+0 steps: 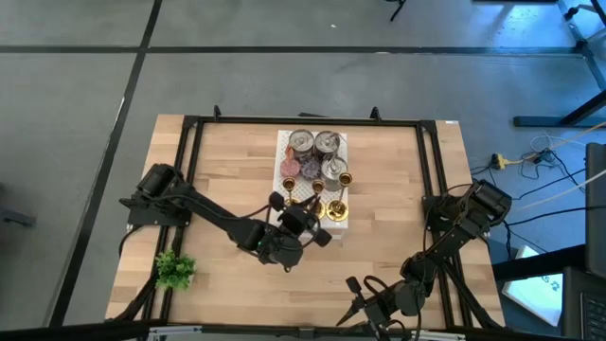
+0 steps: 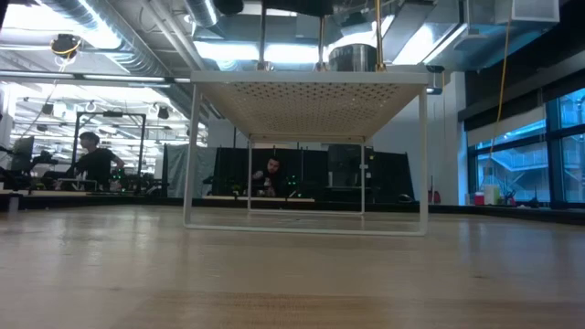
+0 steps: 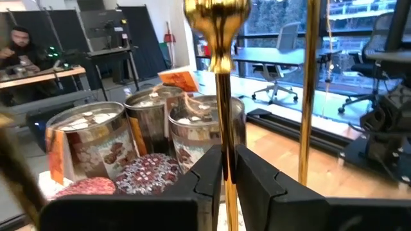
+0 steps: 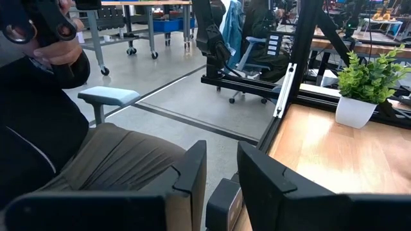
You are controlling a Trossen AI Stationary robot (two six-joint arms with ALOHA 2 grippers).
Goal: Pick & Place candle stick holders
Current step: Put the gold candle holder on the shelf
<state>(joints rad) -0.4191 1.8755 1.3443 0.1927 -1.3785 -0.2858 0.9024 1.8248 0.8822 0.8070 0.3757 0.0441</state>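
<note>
Left hand (image 3: 225, 176) is clenched on the thin gold stem of one candle stick holder (image 3: 219, 77), held upright at the front edge of the white shelf (image 1: 284, 142) on the bench (image 1: 227, 161). Other holders (image 1: 345, 178) stand in front of the silver tins (image 1: 301, 142). Right hand (image 4: 221, 176) waits off the bench's near right edge, fingers slightly apart, grasping nothing.

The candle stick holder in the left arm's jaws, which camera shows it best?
The left wrist view: the candle stick holder fills the frame, its gold stem between the jaws. The high view shows it tiny; the low and right wrist views miss it.
</note>
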